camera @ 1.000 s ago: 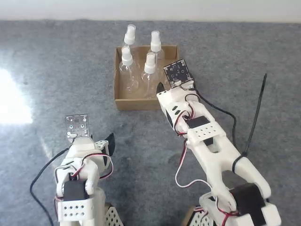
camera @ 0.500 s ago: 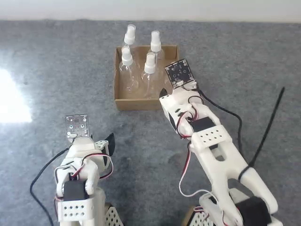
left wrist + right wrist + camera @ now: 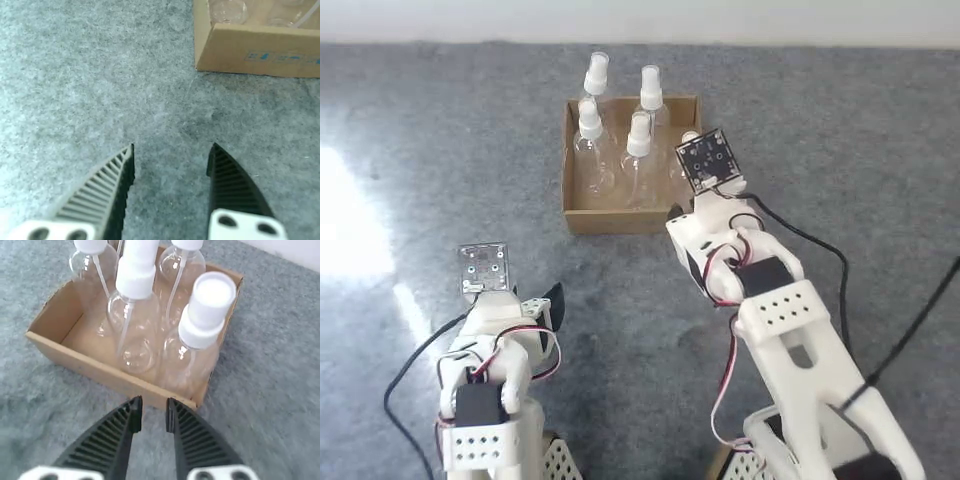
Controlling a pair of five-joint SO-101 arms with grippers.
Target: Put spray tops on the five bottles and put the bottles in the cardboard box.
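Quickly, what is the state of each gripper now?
Left gripper: open, holding nothing.
Right gripper: only slightly open, holding nothing.

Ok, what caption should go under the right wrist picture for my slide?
Empty right hand near the cardboard box holding spray-topped bottles.

Open brown cardboard box (image 3: 578, 214) at the far middle of the grey bench (image 3: 440, 150), five clear round bottles (image 3: 131, 325) upright inside, packed close together, each with a white spray top (image 3: 206, 310)
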